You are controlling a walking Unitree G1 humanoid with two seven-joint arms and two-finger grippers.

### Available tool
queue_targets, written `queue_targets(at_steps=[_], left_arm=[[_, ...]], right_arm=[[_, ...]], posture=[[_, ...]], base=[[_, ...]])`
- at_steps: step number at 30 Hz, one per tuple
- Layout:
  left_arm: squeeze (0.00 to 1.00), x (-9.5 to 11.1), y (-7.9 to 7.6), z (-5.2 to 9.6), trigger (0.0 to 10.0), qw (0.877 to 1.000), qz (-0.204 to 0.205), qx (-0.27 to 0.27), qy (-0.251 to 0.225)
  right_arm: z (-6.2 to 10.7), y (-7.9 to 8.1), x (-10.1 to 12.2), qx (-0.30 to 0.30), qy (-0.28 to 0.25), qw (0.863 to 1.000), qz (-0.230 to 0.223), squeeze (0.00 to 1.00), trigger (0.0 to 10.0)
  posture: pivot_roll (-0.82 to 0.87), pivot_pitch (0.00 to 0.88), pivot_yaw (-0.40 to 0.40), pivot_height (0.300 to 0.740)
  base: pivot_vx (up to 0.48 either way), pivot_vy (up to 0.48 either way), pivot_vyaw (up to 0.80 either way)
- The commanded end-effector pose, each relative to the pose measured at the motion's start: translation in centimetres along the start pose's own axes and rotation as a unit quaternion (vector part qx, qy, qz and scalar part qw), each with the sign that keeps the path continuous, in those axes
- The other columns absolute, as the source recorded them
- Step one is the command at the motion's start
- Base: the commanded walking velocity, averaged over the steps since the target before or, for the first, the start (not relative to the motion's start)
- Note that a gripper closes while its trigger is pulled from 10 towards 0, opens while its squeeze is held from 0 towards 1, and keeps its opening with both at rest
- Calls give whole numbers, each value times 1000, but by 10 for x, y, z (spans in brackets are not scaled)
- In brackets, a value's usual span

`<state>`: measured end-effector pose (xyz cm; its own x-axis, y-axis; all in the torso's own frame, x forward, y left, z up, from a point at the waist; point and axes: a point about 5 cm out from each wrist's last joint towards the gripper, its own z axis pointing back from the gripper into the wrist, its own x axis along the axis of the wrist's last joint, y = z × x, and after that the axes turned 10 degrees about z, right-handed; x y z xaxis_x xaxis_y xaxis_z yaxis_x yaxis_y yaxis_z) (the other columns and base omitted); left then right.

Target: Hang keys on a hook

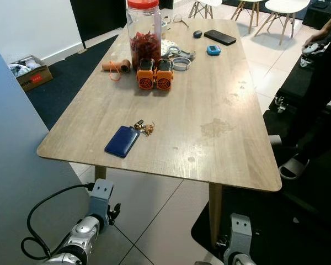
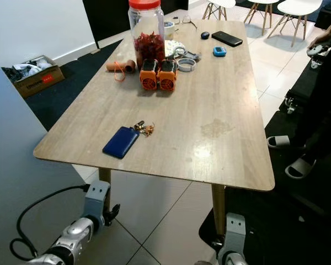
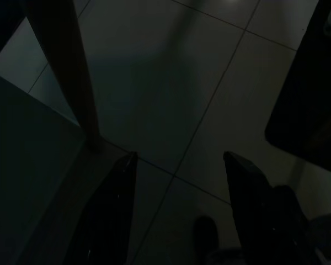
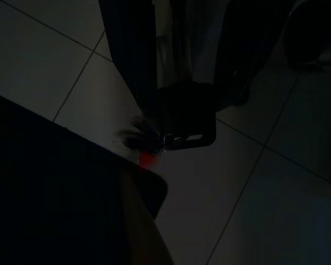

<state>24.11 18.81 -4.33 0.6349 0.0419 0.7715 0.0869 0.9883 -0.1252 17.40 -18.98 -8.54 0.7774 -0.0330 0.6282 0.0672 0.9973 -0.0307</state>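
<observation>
Even daylight fills both head views, sharp from edge to edge; a pale sheen of glare lies on the wooden table [image 1: 220, 99] near its front right corner, and soft shade pools on the tiled floor [image 1: 154, 204] beneath that table; both wrist views are very dark and grainy, the floor tiles under the table barely readable, with faint light only toward one corner.

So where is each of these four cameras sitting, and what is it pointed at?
Left eye: on the head, looking down at the table with the keys; both arms hang low.
Right eye: beside it, same scene.
Left wrist: along the open left end effector at dim floor and a table leg.
Right wrist: dim floor; its fingers are unclear.
</observation>
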Motion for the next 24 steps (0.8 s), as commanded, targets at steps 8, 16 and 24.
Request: queue_targets(at_steps=[8,16,24], left_arm=[[0,-3,0,1,10000,1000,7,-1,6],[0,0,1,0,10000,1000,5,1,1],[0,2,0,-1,10000,1000,-10,0,2]], right_arm=[[0,1,0,0,1,1000,0,0,10000],[-1,0,1,0,0,1000,2,0,10000],[-1,0,1,0,0,1000,3,0,10000]], posture=[[53,48,2,740],[57,44,1,740],[56,39,3,740]], base=[[-422,0,0],[-420,0,0],[-289,0,0]])
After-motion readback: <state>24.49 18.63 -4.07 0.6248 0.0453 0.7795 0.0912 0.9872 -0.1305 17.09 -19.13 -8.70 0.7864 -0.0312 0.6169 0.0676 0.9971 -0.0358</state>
